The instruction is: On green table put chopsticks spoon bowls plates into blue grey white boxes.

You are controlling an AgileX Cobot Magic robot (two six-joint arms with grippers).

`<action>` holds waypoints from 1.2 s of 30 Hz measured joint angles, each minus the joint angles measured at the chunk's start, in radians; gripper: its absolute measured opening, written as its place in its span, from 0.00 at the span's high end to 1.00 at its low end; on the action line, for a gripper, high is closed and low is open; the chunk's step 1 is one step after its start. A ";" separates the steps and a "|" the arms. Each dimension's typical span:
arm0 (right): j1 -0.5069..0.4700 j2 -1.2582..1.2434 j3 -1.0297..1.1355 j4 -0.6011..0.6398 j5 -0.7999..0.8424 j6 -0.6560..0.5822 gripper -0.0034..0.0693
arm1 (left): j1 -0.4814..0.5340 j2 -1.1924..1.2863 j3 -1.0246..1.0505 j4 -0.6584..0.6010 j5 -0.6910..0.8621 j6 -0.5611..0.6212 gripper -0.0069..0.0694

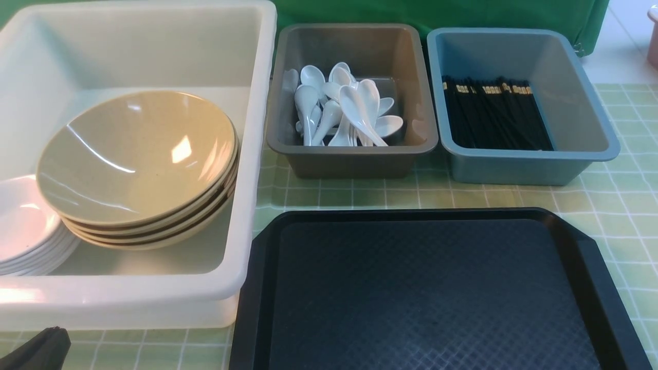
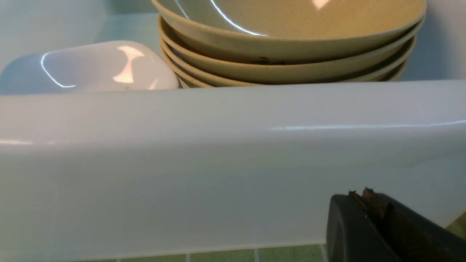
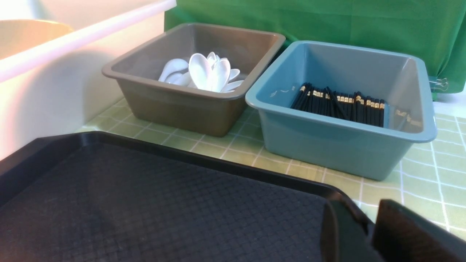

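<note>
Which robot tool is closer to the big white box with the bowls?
Left. The left tool sits low beside the white box's front wall. The right tool is over the black tray's corner, farther off.

In front of you lies a black tray (image 1: 437,293), flat and wide, with a raised smooth rim, clipped corners and a cross-hatched textured floor; nothing lies in it. Look past it to the far edge and you see a dark green cloth backdrop (image 1: 462,15) hanging there, creased in folds. In the right wrist view a small metal binder clip (image 3: 438,85) grips the lower hem of that cloth. At the far right edge a pale pink object (image 1: 653,36) is cut off.
</note>
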 joint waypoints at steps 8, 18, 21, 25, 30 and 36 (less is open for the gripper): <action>0.000 0.000 0.000 0.000 0.000 0.000 0.74 | 0.000 0.000 0.000 0.001 0.000 -0.002 0.91; -0.028 0.000 0.000 0.000 0.000 0.000 0.73 | 0.000 0.000 0.000 0.002 0.000 -0.002 0.91; -0.109 0.000 0.000 0.000 0.000 0.000 0.73 | 0.000 0.000 0.000 0.002 0.000 -0.002 0.91; -0.211 0.000 0.000 0.000 0.000 0.000 0.72 | 0.000 0.000 0.000 0.002 0.000 -0.002 0.91; -0.275 0.000 0.000 -0.003 0.000 -0.003 0.71 | 0.000 0.000 0.000 0.002 0.000 -0.002 0.91; -0.308 0.000 0.053 -0.070 0.017 -0.082 0.70 | 0.000 0.000 0.000 0.002 0.000 -0.002 0.91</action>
